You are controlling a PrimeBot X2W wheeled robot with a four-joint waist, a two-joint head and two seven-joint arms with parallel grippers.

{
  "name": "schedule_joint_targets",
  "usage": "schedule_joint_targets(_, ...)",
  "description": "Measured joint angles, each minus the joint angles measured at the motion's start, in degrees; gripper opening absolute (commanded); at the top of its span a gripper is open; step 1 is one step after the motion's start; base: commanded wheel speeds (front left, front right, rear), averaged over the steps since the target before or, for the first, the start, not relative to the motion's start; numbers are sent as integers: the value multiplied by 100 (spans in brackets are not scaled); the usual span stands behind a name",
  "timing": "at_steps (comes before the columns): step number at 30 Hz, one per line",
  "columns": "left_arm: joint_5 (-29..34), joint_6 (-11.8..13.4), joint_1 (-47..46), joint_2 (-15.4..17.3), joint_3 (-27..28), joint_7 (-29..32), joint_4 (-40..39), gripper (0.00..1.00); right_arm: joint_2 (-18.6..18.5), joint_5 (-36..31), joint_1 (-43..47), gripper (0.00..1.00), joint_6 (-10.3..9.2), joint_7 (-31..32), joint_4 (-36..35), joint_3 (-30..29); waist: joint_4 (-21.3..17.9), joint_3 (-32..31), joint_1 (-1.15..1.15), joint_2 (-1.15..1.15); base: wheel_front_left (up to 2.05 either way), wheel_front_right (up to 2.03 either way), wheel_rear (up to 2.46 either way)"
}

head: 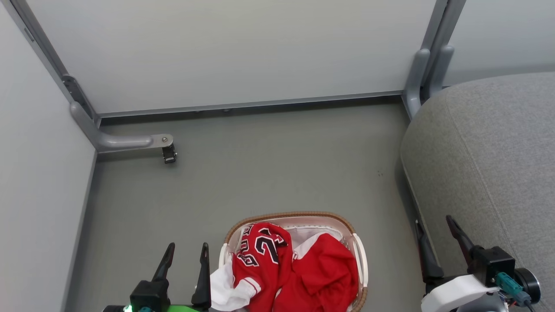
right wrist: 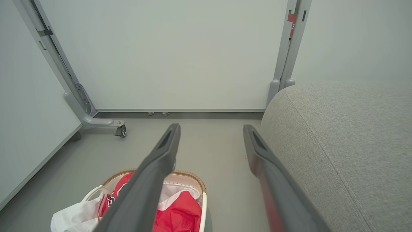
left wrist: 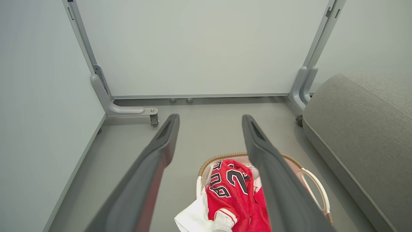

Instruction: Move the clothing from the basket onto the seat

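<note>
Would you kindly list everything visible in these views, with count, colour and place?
Clothing: two garments, bright red, one numbered, in the basket.
Basket: one, cream with a brown rim, on the floor, bottom centre of the head view.
White cloth: one, draped over the basket's left edge.
Seat: one, light grey, right of the basket.
Floor: grey.
Partition panels: three, pale grey, left, ahead and behind the seat.
Frame foot: one, grey metal, with a caster, far left corner.
Left jaws: two dark fingers, open, beside the basket's left edge.
Right jaws: two dark fingers, open, by the seat.

Bright even light, soft shadows, wide-angle distortion
</note>
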Motion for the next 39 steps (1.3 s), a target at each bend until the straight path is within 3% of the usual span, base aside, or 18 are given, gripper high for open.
schedule_joint_targets(13, 35, -7, -199, 1, -48, 0, 23, 100, -1, 0, -144, 100, 0, -1, -127, -70, 4, 323, 0, 0, 0, 0, 0)
schedule_joint_targets(23, 436, -167, -1183, 1, -238, 0, 223, 100, -1, -55, -598, 100, 0, -8, -307, -196, -31, 968, 0, 0, 0, 0, 0)
schedule_joint_targets(30, 679, -247, -2236, 0, -319, -1, 710, 100, -2, -97, -1149, 100, 0, -8, -487, -278, -113, 1678, 0, 0, 0, 0, 0)
schedule_joint_targets(39, 668, -237, -3519, 0, -401, 0, 1940, 100, -7, 2, -1830, 100, 1, -8, -625, -342, -290, 2754, 1, 0, 0, 0, 0)
